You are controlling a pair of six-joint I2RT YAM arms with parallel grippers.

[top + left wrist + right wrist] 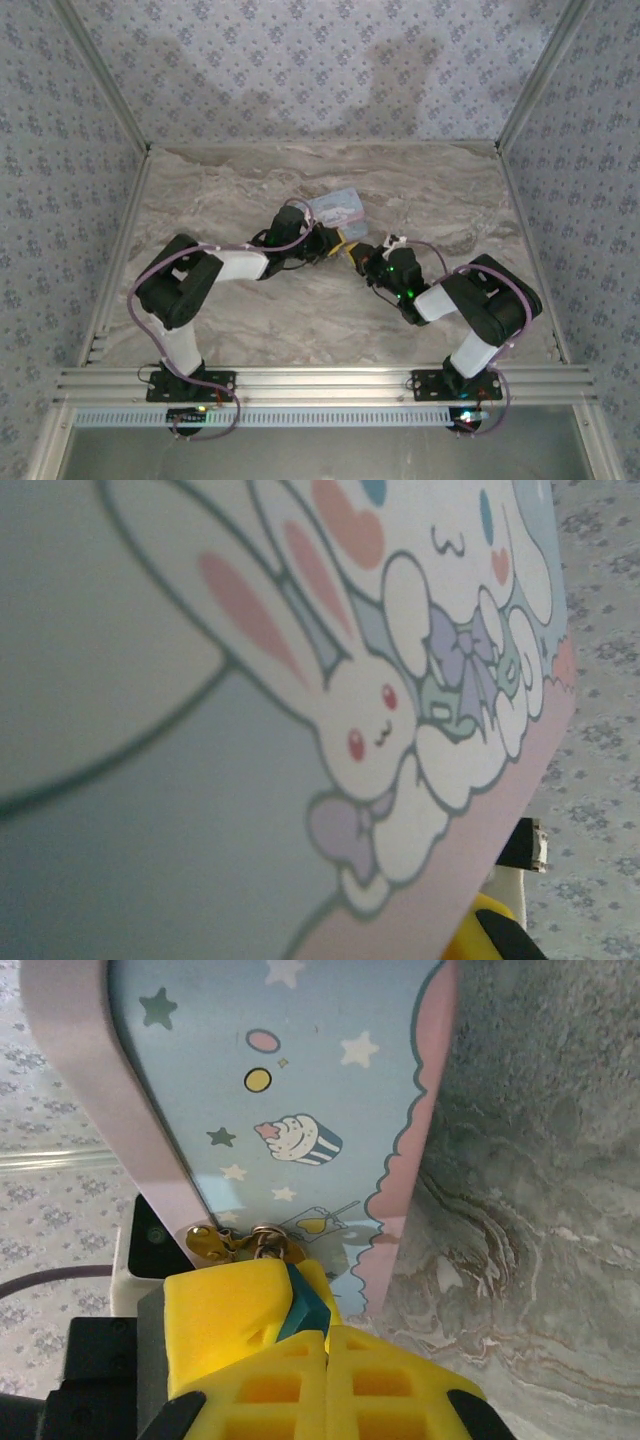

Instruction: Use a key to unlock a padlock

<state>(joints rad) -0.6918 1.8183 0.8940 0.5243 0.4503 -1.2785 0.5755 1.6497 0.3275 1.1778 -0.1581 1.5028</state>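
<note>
Yellow pads of the right hand are pressed together next to the tiny bluish-grey padlock, which sits at the brass clasp of the pale blue cartoon tin. The left hand, nearly closed, seems to grip that padlock. I think the lock may slip out, or the clasp may bend, if the arms pull apart. The tin is closed, so its contents stay hidden.

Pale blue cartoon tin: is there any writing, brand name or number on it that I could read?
None to read. The pale blue tin carries pictures, not words: stars, a cupcake and, in the left wrist view, white cartoon rabbits with bows. No letters, numbers or brand marks are legible.
</note>
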